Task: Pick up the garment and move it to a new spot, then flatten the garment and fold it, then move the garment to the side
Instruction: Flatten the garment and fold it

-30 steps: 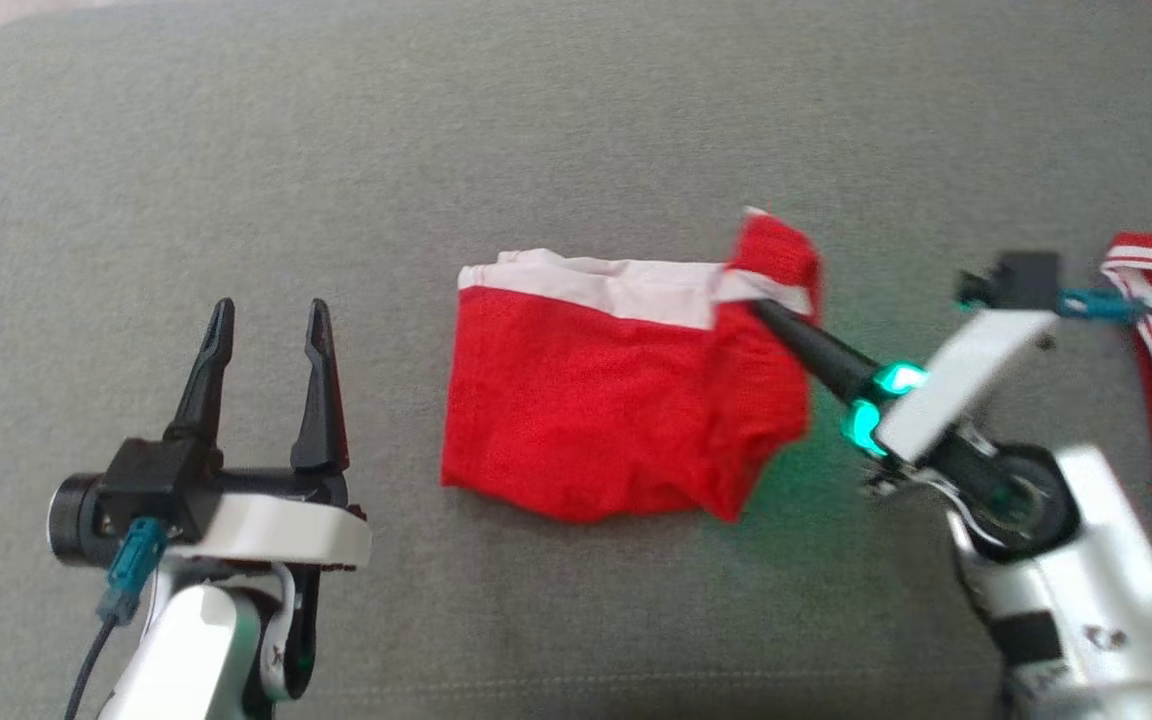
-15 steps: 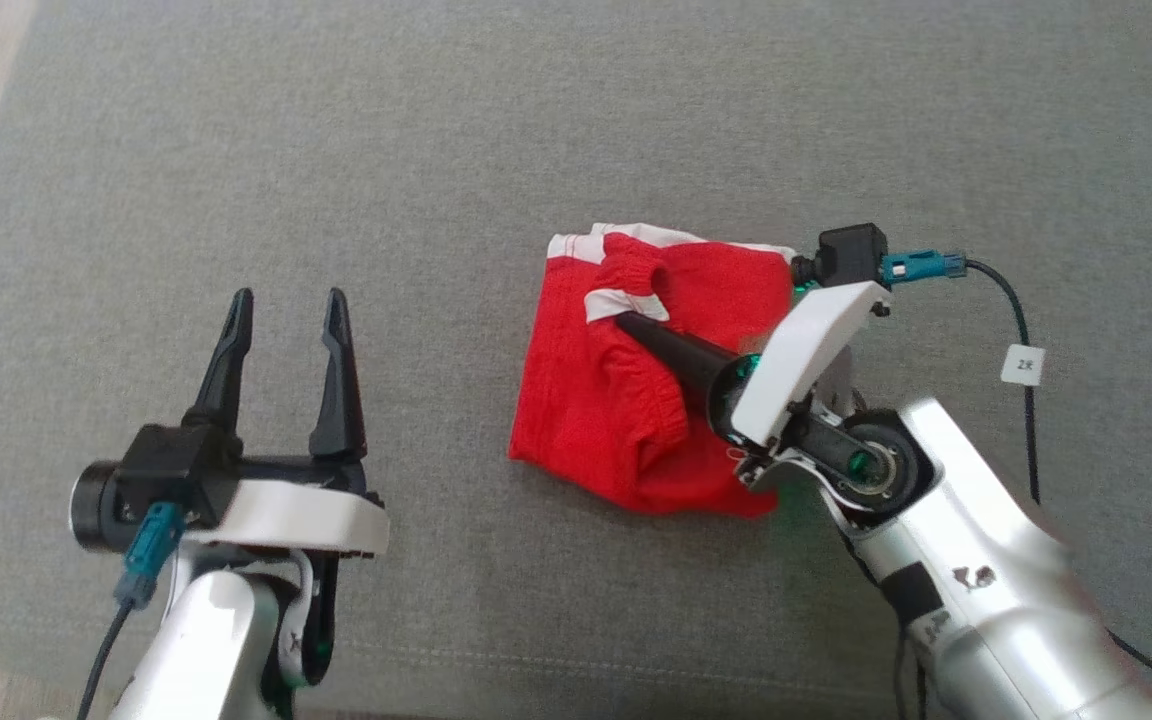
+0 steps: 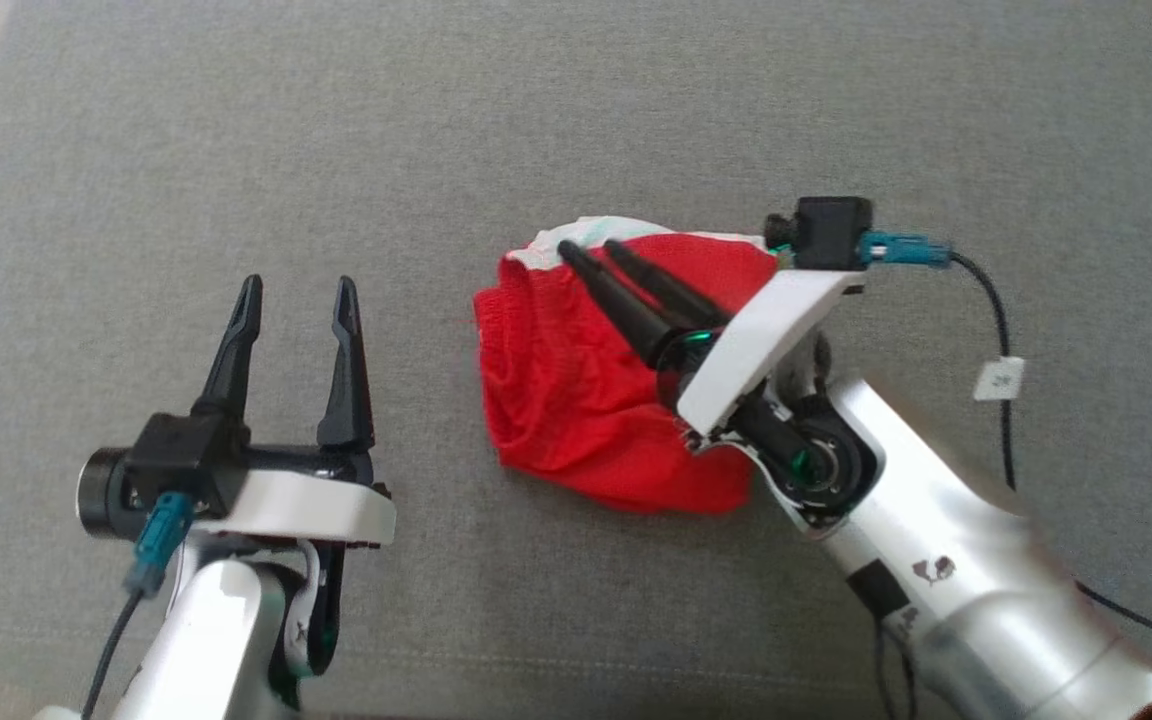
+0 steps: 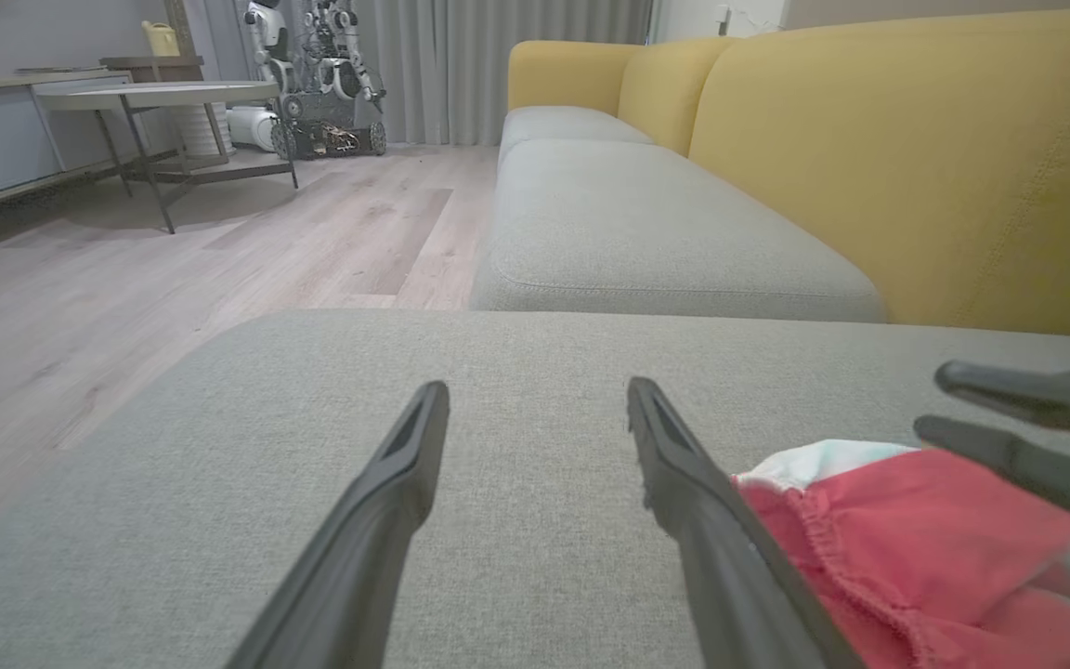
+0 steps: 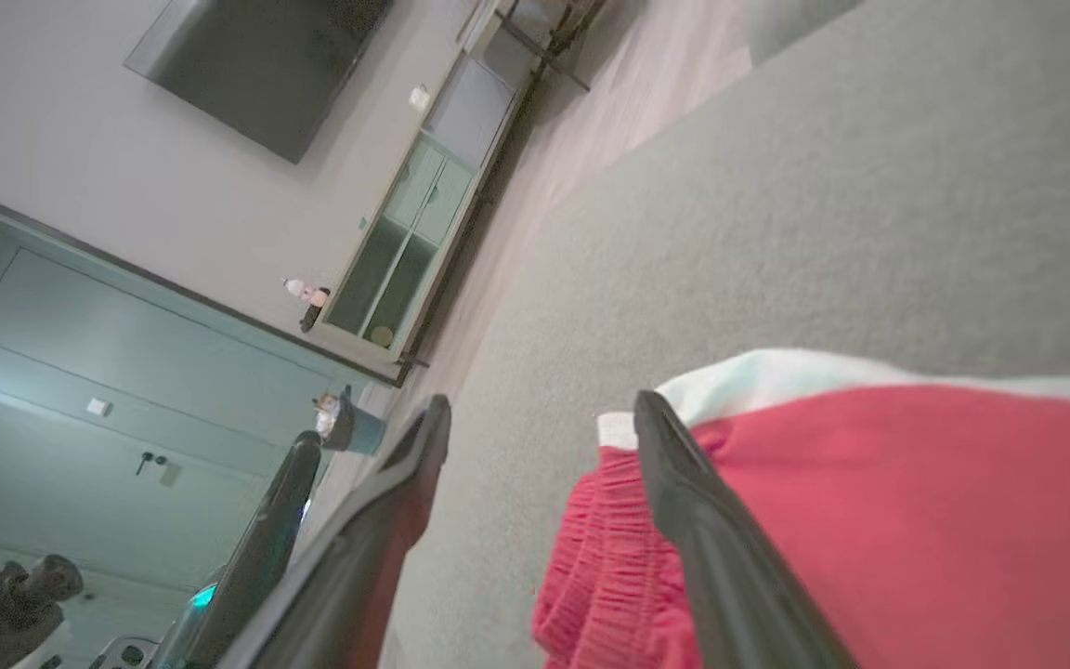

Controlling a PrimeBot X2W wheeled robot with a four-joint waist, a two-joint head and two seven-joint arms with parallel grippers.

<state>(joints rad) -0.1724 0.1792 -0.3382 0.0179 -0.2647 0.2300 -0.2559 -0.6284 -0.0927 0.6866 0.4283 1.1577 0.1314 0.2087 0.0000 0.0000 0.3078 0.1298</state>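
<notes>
Release is what I read first in the head view. My right pincer (image 3: pixel 590 248) has its two fingers parted and grasps nothing. The red garment (image 3: pixel 576 420) lies directly beneath it, and the white waistband sits under the tips. Half a second ago this pincer was clenched on a bunched fold of that cloth, and a second ago it was pinching the garment's edge while the cloth lay spread wider. Now the garment is a narrower, doubled heap on the grey cushion (image 3: pixel 236 150). I judge that a fold has been laid down, though it looks rumpled, and the move to the side is still to do. The framing also shifted between pictures, so the camera has turned as well. My left pincer (image 3: pixel 296 288) is spread as before and empty, with the garment off to its right and apart from it.

From the left wrist, those fingers are wide with only cushion between them. The gathered hem lies just past the right finger, and the other pincer's tips reach in beyond it.

From the right wrist, there is cushion and some of the gathered hem between the parted fingers. The rest of the garment lies under and to the right of the right finger.
</notes>
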